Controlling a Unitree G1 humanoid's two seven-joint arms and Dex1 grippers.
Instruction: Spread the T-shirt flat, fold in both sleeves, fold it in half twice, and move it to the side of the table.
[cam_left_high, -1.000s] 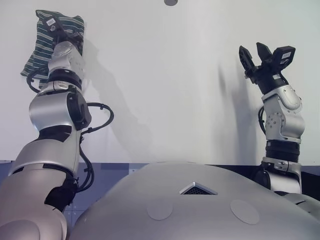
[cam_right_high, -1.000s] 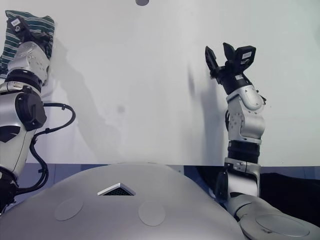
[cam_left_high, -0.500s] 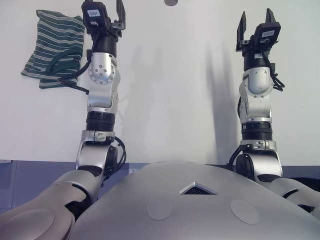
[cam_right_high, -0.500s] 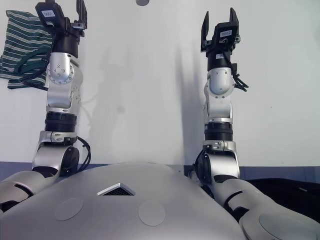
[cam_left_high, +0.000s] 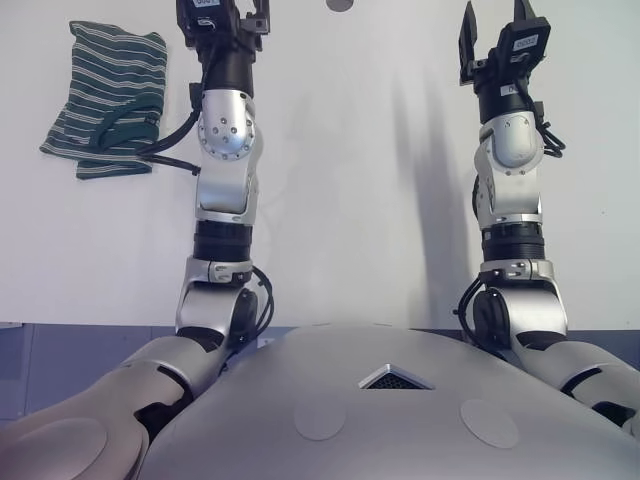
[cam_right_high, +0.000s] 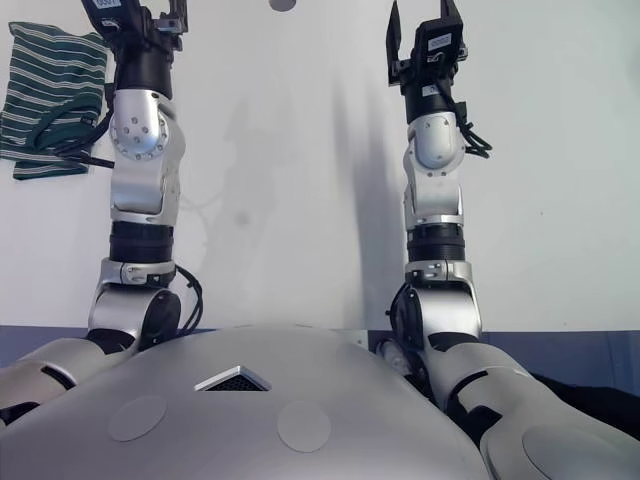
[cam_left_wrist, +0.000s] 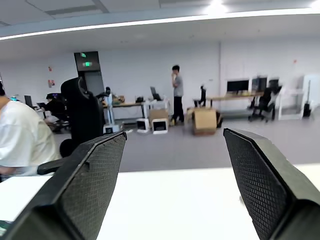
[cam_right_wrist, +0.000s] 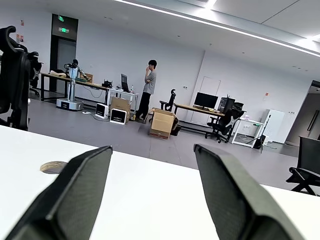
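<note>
Green with thin white stripes, the T-shirt (cam_left_high: 100, 95) lies folded into a compact, slightly rumpled bundle on the far left part of the white counter (cam_left_high: 350, 200), close to its left edge as the head views show it. One darker green band of fabric curves across the lower part of the bundle. It rests flat on the surface with no tool touching it. The left arm stands upright just to the right of the bundle, and a black cable from that arm loops in front of the shirt's lower right corner. The left tool (cam_left_wrist: 174, 150) is raised above the counter near its far edge, a little to the right of the shirt and apart from it; its two dark, ribbed fingers (cam_left_wrist: 95, 175) are spread wide with only open space between them, so it grips nothing. The right tool (cam_left_high: 496, 20) is raised to about the same height on the right side, well apart from the shirt, and its fingers (cam_right_wrist: 75, 190) are likewise spread wide and bare. Both arms rise nearly straight, roughly parallel to each other. A small round disc (cam_left_high: 341, 4) sits on the counter at the far edge, between the two tools.
</note>
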